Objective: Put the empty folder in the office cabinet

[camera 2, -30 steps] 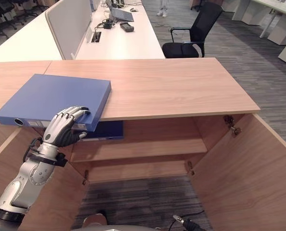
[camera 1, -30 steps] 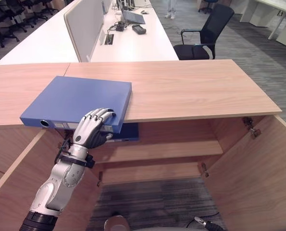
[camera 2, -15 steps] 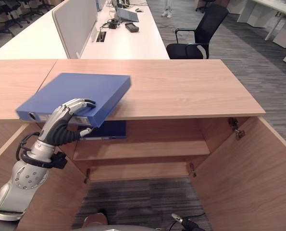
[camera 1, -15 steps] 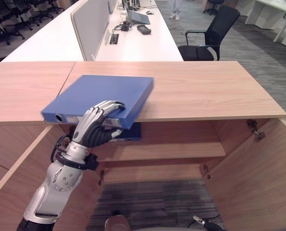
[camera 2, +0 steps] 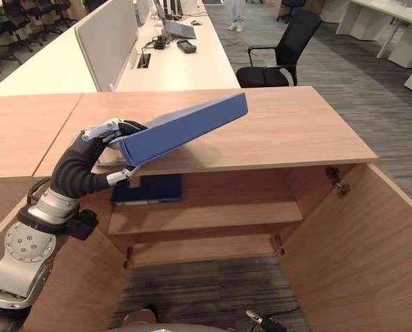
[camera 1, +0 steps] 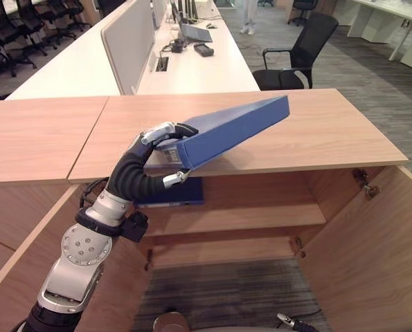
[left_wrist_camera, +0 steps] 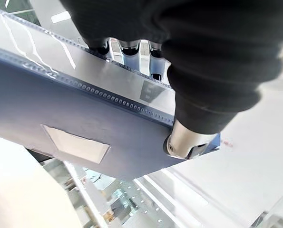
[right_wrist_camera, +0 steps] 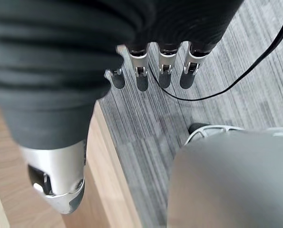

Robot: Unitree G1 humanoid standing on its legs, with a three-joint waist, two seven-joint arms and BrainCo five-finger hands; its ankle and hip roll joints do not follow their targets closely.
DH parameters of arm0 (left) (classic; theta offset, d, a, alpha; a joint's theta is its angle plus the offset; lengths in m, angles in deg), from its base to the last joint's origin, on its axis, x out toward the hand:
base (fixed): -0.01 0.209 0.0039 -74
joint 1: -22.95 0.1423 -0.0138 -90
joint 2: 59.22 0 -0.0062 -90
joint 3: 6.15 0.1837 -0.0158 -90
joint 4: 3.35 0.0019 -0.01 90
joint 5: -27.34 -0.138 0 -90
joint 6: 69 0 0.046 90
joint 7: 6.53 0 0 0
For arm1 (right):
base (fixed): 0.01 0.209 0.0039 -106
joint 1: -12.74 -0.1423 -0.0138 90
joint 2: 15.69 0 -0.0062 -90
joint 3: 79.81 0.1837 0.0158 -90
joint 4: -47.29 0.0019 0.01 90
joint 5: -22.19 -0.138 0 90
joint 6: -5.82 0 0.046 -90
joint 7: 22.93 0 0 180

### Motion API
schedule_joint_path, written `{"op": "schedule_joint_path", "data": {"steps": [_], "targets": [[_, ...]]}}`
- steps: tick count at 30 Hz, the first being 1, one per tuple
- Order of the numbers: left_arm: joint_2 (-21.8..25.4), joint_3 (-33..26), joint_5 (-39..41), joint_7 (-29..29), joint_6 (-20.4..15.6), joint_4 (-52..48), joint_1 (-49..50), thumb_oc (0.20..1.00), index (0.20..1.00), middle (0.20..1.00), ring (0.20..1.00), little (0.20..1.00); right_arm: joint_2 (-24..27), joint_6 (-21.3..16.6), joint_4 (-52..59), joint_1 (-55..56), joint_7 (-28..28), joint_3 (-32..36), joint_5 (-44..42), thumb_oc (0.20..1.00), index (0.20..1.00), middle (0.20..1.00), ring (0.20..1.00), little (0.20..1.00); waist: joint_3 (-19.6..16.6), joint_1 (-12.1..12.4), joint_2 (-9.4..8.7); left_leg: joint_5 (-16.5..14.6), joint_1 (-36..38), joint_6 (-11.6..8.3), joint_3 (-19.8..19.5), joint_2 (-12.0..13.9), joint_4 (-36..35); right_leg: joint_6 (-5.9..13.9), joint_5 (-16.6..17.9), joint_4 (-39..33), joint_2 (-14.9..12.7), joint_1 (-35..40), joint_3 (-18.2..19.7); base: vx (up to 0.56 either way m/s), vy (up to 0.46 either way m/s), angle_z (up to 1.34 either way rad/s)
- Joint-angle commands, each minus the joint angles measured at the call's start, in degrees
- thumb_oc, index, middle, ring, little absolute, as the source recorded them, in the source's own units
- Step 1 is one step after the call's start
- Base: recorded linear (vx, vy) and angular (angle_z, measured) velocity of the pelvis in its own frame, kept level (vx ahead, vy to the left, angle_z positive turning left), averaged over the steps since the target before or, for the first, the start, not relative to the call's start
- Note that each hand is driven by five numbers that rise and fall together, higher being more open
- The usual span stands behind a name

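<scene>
1. Above the open cabinet [camera 1: 344, 228], the left hand [camera 1: 157, 138] holds the blue folder [camera 1: 230, 128] by its spine end, fingers curled over the upper cover and thumb underneath.
2. Folder is tilted: the held end is toward the wooden top's [camera 1: 316, 131] front edge, and the far end is raised over the top. Whether any part of it touches the wood cannot be told.
3. Left wrist view confirms the clamp: the thumb [left_wrist_camera: 186, 142] presses on the folder's spine beside a pale label pocket, while the fingers [left_wrist_camera: 129, 50] pass behind the cover and their tips are hidden.
4. Inside the cabinet, a second blue folder [camera 2: 147, 188] lies flat on the upper shelf [camera 2: 212, 214], partly hidden by the left arm and the overhanging top. The lower shelf is only partly visible.
5. Right-hand door [camera 1: 372, 235] stands open, with a hinge at its upper edge.
6. Right hand [right_wrist_camera: 51, 118] appears in its own wrist view, fingers [right_wrist_camera: 162, 71] straight, slightly spread and holding nothing, above grey carpet beside a wooden panel edge.
7. Beyond the top: white desks with a grey divider [camera 1: 126, 41] and a black office chair [camera 1: 296, 55]; small items on the desk are too far off to identify.
</scene>
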Motion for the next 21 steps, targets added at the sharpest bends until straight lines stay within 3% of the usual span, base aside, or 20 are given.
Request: {"op": "schedule_joint_path", "data": {"steps": [1, 14, 17, 21], "targets": [[-0.71, -0.89, 3.88, 1.60, -1.69, -2.39, 0.82, 0.200, 0.200, 0.200, 0.200, 0.200, -0.62, -1.26, 0.90, -1.94, -0.38, -0.48, -2.85, 1.000, 1.000, 1.000, 1.000, 1.000, -0.25, 0.09, -2.29, -5.12, -4.97, -0.65, -0.43, -0.78, 9.70, 0.91, 4.63, -4.30, -0.03, 1.25, 0.35, 0.00, 0.000, 0.00], [0.42, 2.24, 5.07, 0.71, -1.35, -5.34, -7.24, 0.200, 0.200, 0.200, 0.200, 0.200, -0.31, -1.32, 1.52, -1.98, -0.48, -1.10, -2.54, 1.000, 1.000, 1.000, 1.000, 1.000, -0.50, -0.58, -2.53, -5.36, -4.71, -0.59, -0.27, -0.61, 9.34, 1.30, 4.72, -4.12, -0.21, 0.86, 0.48, 0.00, 0.000, 0.00], [-1.48, 4.29, 5.30, 3.20, -2.06, -7.47, -17.37, 0.200, 0.200, 0.200, 0.200, 0.200, -0.39, -1.26, 1.51, -2.05, -0.44, -2.02, -2.50, 1.000, 1.000, 1.000, 1.000, 1.000, -1.01, -1.30, -2.67, -5.55, -4.31, -0.53, 0.08, -0.68, 8.87, 1.50, 4.68, -4.07, -0.31, 0.72, 0.55, 0.00, 0.006, -0.01], [-3.34, 6.96, 6.05, 4.03, -1.84, -6.67, -23.82, 0.200, 0.200, 0.200, 0.200, 0.200, -0.32, -0.90, 1.87, -2.32, -0.67, -2.74, -2.16, 1.000, 1.000, 1.000, 1.000, 1.000, -1.20, -1.57, -2.86, -5.26, -4.39, -0.59, 0.43, -0.63, 9.05, 1.56, 4.71, -4.07, -0.42, 0.65, 0.52, -0.02, 0.004, 0.00]]}}
